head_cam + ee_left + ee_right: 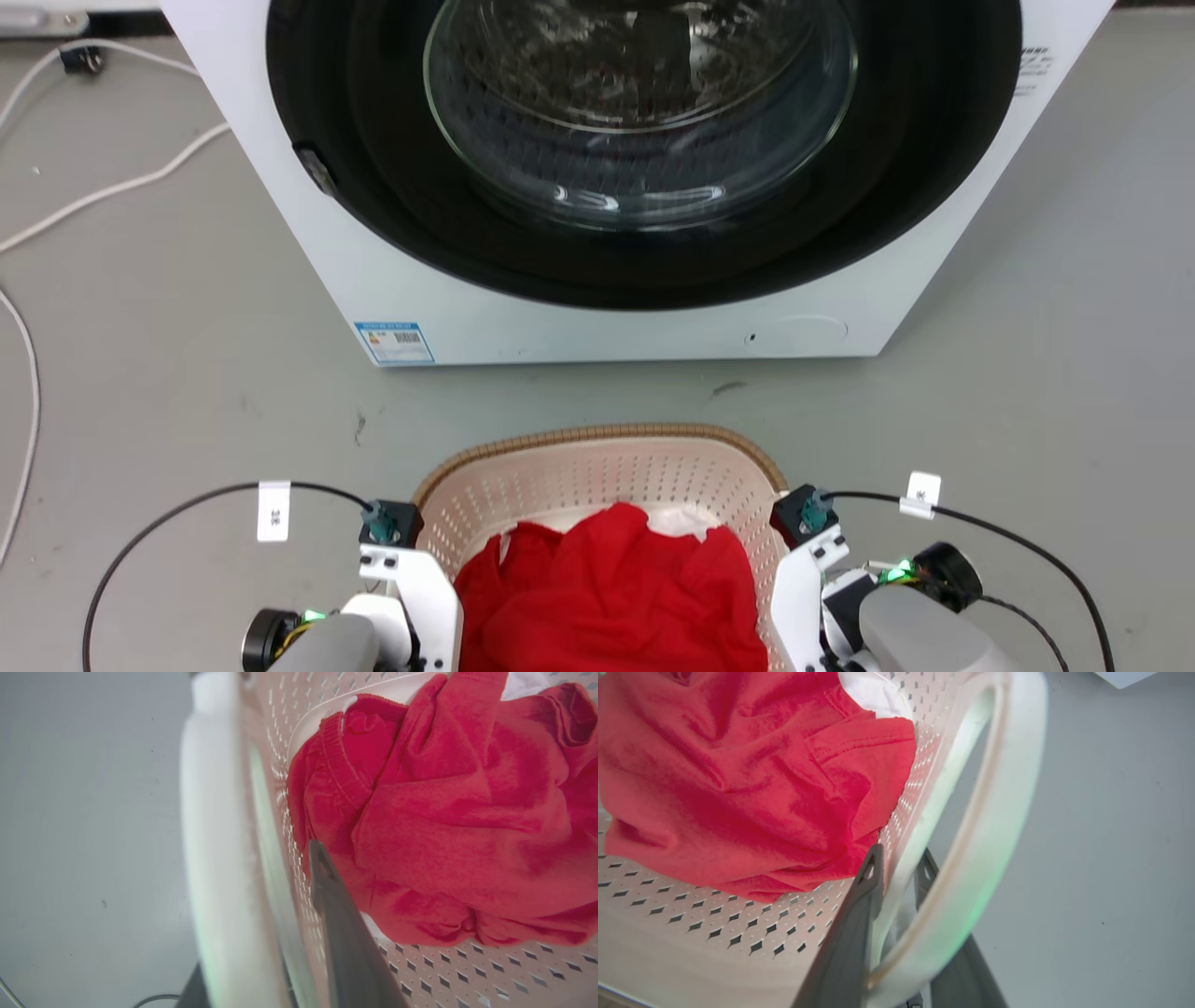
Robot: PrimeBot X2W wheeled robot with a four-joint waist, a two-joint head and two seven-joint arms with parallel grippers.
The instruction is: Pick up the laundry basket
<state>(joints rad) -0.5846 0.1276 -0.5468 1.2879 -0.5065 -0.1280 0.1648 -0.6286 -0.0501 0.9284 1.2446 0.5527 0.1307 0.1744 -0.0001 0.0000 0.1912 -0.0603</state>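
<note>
Currently the laundry basket holds 1 red garment over white cloth.

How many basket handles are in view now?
2. The left handle of the laundry basket shows in the left wrist view, the right handle in the right wrist view. Its near end is cut off, so more may be hidden.

Left gripper narrow, right gripper narrow
</note>
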